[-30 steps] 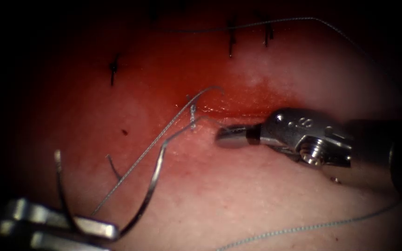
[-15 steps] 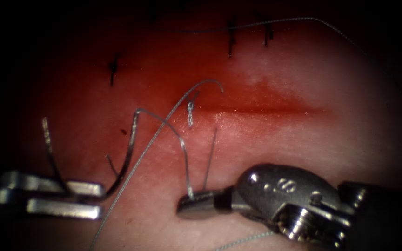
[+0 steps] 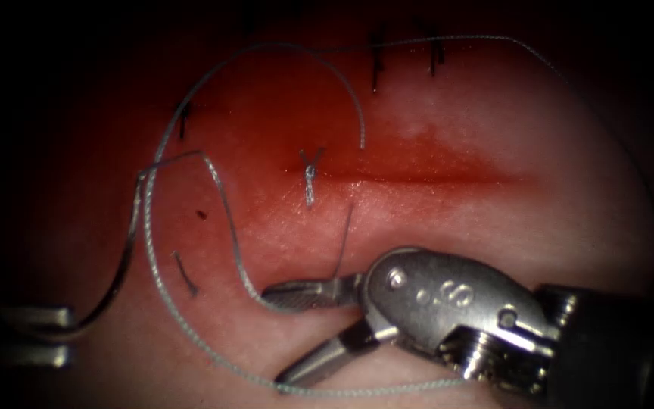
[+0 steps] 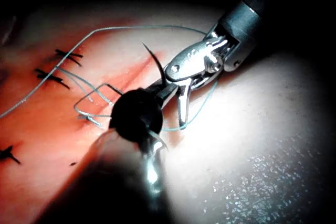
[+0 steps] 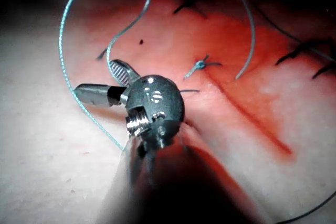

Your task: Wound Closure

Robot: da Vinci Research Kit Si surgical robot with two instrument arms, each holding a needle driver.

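The right tool gapes open, empty, thread draped just off its upper jaw. The left tool, seemingly clamped, holds the needle clear of the tissue, left of the cut

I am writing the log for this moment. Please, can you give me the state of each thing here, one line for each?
Left tool: jaws shut on the needle.
Needle: held, clear of the tissue.
Right tool: jaws open, holding nothing.
Thread: slack, lying in loops on the tissue.
Knot: tied across the cut.
Cut: open to the right of the knot.
Tissue: wet with red fluid near the cut.
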